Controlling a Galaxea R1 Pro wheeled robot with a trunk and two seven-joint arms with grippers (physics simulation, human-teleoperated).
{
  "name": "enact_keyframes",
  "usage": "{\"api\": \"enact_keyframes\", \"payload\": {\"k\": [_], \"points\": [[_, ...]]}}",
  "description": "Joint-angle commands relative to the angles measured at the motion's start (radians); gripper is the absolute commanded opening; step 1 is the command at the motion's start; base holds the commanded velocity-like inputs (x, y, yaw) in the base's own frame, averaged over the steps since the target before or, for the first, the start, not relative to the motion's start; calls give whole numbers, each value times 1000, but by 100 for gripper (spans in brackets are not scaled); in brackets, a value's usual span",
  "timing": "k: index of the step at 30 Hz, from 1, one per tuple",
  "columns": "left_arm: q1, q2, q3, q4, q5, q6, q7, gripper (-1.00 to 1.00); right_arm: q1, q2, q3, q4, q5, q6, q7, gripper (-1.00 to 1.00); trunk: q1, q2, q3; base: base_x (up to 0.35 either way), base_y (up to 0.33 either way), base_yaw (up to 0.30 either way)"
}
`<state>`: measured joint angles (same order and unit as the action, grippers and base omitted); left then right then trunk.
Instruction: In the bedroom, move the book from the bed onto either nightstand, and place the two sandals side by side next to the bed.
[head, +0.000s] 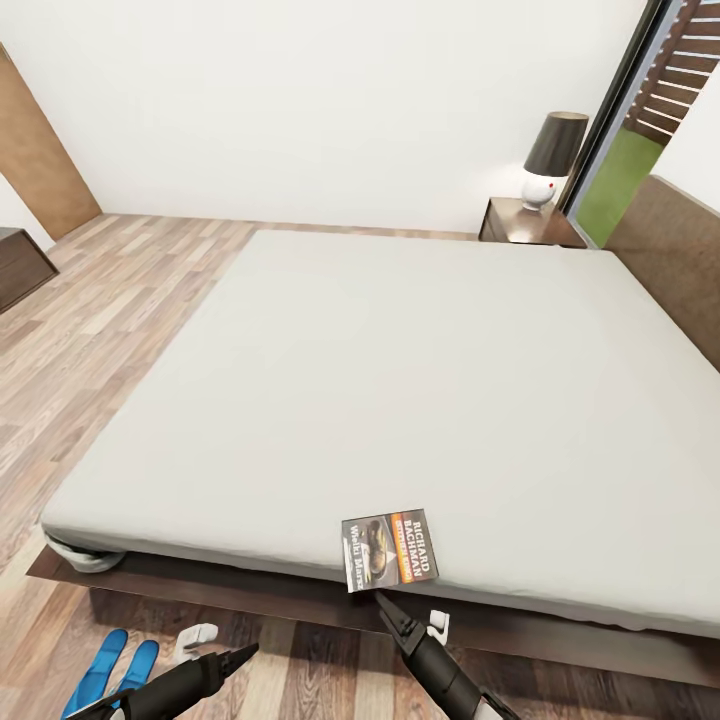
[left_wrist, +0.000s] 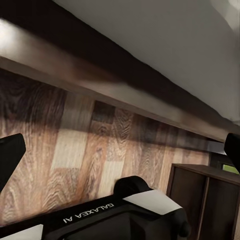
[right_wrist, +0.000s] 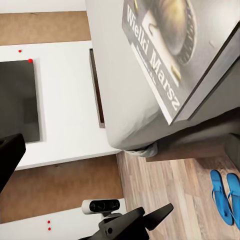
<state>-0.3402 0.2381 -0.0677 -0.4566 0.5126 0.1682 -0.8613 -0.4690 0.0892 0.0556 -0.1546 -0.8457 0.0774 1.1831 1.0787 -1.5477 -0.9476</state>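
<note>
The book lies flat on the pale grey bed, right at the mattress's near edge, its dark cover with the orange band facing up. My right gripper hangs just below and in front of it, off the mattress. The right wrist view has the book close ahead, and the fingers stand wide apart, open and empty. My left gripper is low over the floor by the bed base, open and empty. Both blue sandals lie together on the floor at the near left. A nightstand stands at the far right of the bed.
A lamp with a dark shade sits on the nightstand, beside the tall window. The brown headboard runs along the right. A low dark cabinet and a door are at the far left. Wood-plank floor spreads left of the bed.
</note>
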Motion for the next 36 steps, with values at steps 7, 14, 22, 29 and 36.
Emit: {"api": "enact_keyframes", "payload": {"k": [7, 14, 22, 29, 36], "points": [[0, 1, -6, 0, 11, 8, 0, 100, 0, 0, 6, 0, -10, 8, 3, 100, 27, -49, -23, 0, 0, 0], [0, 1, -7, 0, 11, 8, 1, 100, 0, 0, 6, 0, -10, 8, 3, 100, 54, -98, -44, 0, 0, 0], [0, 1, -6, 0, 11, 8, 1, 100, 0, 0, 6, 0, -10, 8, 3, 100, 80, -147, -66, 0, 0, 0], [0, 1, -6, 0, 11, 8, 0, 100, 0, 0, 6, 0, -9, 7, 3, 100, 80, -147, -66, 0, 0, 0], [0, 1, -6, 0, 11, 8, 0, 100, 0, 0, 6, 0, -9, 7, 2, 100, 80, -147, -66, 0, 0, 0]]}}
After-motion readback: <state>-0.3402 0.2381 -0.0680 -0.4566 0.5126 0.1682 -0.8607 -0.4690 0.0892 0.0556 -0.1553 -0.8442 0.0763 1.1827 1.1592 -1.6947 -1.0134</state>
